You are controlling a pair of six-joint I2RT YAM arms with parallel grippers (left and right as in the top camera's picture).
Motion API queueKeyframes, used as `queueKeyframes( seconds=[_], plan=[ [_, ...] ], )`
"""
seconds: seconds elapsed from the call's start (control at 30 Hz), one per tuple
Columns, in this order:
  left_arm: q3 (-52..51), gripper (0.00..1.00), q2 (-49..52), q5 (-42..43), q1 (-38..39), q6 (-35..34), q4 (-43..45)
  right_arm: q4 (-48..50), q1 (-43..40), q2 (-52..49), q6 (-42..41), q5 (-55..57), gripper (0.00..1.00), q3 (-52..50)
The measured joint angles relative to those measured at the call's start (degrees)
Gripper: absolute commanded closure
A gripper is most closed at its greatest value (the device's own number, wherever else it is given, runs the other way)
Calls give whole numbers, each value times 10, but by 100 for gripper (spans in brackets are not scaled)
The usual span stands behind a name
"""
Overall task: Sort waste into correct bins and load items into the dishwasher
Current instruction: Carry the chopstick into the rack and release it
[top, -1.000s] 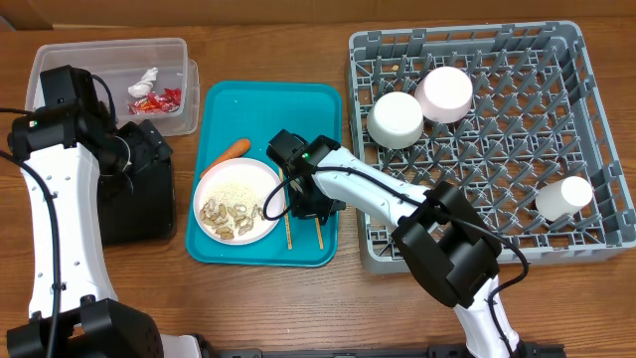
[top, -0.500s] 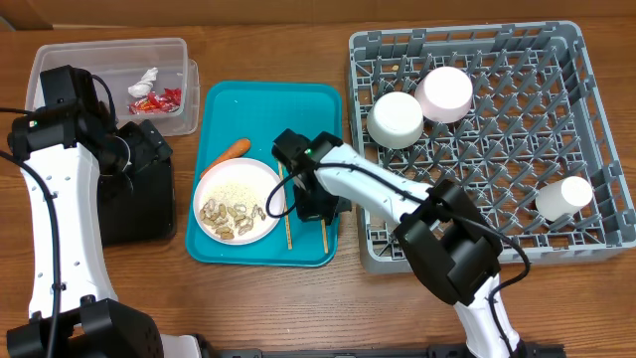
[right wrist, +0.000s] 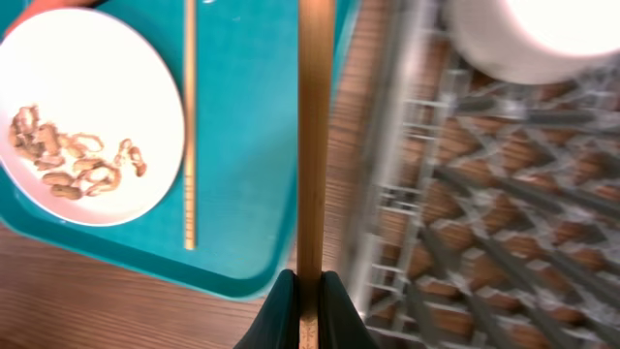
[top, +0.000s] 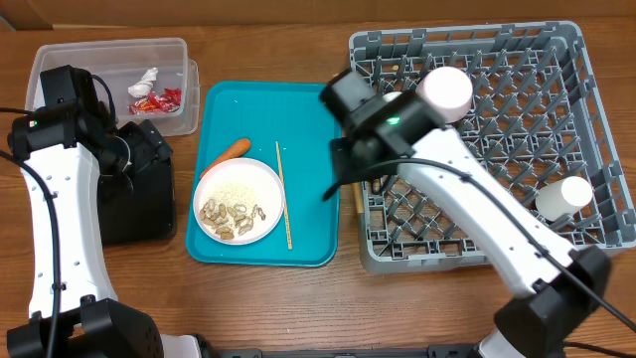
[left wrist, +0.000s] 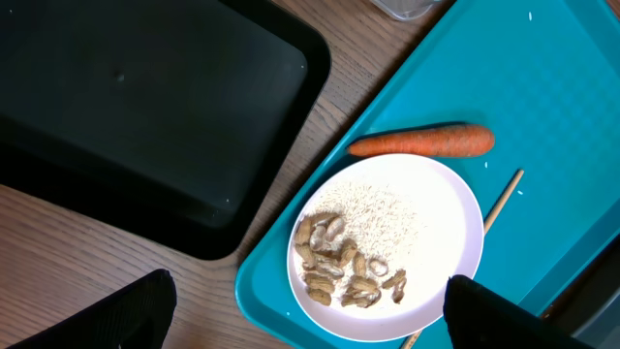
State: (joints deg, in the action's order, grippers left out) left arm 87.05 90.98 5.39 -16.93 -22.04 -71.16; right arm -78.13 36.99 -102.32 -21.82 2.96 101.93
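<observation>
One chopstick (right wrist: 313, 145) is pinched in your right gripper (right wrist: 310, 291) by the dish rack (top: 608, 129), the other chopstick (top: 283, 194) on the teal tray (top: 248, 109); left gripper (left wrist: 310, 291) spread

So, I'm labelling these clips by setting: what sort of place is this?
Probably a lab mock-up of dish clearing: a grey dish rack and a teal tray of leftovers sit on a wooden table.

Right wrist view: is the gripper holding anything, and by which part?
Yes. The right gripper pinches one wooden chopstick close to one end.
</observation>
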Motion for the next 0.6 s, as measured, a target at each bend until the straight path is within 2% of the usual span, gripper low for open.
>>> queueKeyframes(
  seconds=[0.17, 0.5, 0.6],
  plan=[
    [0, 10, 0, 0, 0, 0, 0, -7, -41, -1, 14, 12, 96, -19],
    [0, 10, 0, 0, 0, 0, 0, 67, -58, -8, 24, 9, 94, -127],
    [0, 10, 0, 0, 0, 0, 0, 74, -58, -8, 21, 7, 69, -139]
  ],
)
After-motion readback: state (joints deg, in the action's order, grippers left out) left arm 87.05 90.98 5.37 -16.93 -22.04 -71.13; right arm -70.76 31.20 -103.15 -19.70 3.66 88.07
